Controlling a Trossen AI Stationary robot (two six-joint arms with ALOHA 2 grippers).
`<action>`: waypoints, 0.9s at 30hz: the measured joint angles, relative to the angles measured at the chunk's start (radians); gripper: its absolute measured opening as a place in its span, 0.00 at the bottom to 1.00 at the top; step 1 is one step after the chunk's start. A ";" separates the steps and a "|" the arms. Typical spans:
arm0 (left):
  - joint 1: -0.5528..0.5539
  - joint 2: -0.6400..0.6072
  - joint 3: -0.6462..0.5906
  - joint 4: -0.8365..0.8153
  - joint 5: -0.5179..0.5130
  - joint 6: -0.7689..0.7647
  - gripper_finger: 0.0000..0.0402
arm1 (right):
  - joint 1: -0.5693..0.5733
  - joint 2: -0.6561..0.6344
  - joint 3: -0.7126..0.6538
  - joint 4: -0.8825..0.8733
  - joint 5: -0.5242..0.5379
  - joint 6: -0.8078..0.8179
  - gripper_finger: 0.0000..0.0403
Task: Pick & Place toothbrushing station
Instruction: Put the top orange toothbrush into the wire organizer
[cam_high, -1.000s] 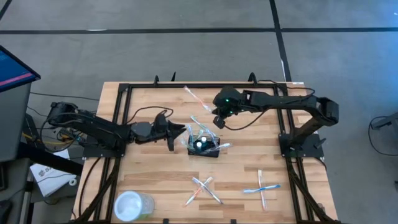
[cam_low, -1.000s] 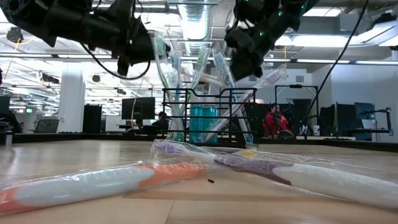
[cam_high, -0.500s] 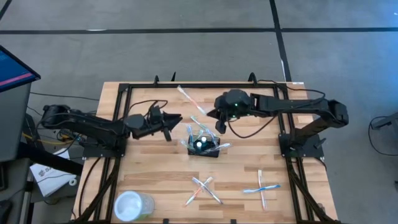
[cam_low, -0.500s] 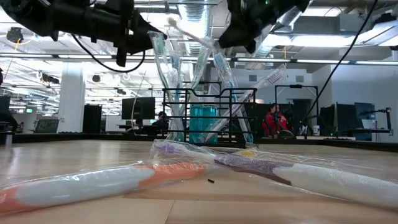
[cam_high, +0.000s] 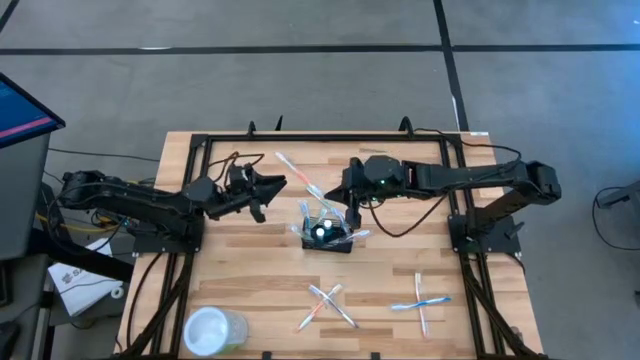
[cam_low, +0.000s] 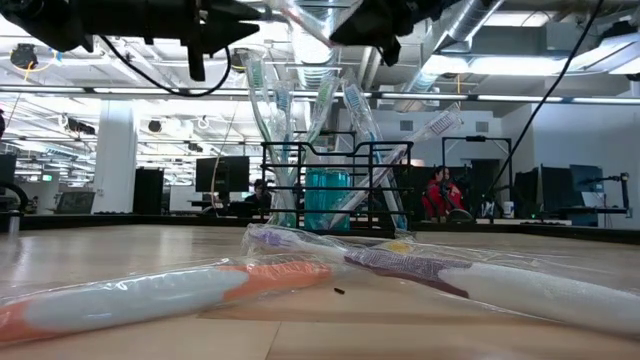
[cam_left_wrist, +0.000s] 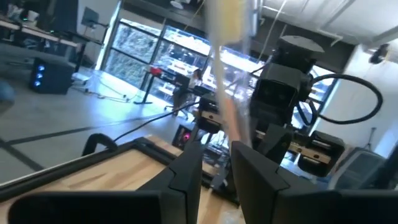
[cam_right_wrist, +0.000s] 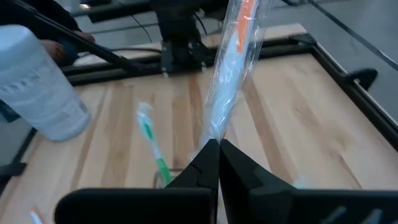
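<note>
While you hold: right gripper (cam_right_wrist: 214, 147) is clamped on a wrapped toothbrush (cam_right_wrist: 231, 74), raised near the caddy (cam_high: 328, 235) at mid-table.
Left gripper (cam_high: 268, 186): jaws apart, holding nothing.
Next: you pass the toothbrush to the left gripper.

An open-plan lab or office floor with a robot test bench in it. The low view shows a long room behind the table (cam_low: 120, 240): exposed ducts (cam_low: 318, 40) and strip lights on the ceiling, rows of desks with dark monitors (cam_low: 222, 172), and a seated person (cam_low: 441, 192) at the far side. From above, the wooden table stands on a smooth grey floor, ringed by a black metal frame (cam_high: 330, 137), with loose cables (cam_high: 75, 215) beside its left edge.
</note>
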 joint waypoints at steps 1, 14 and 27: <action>0.000 0.000 0.000 0.008 0.003 0.000 0.20 | 0.005 0.000 0.000 0.012 0.000 0.000 0.00; 0.000 0.011 0.000 0.147 0.084 0.020 0.34 | 0.049 0.004 0.000 0.087 0.000 0.000 0.00; 0.000 0.057 0.000 0.266 0.110 0.052 0.38 | 0.055 0.024 0.000 0.127 0.000 0.004 0.00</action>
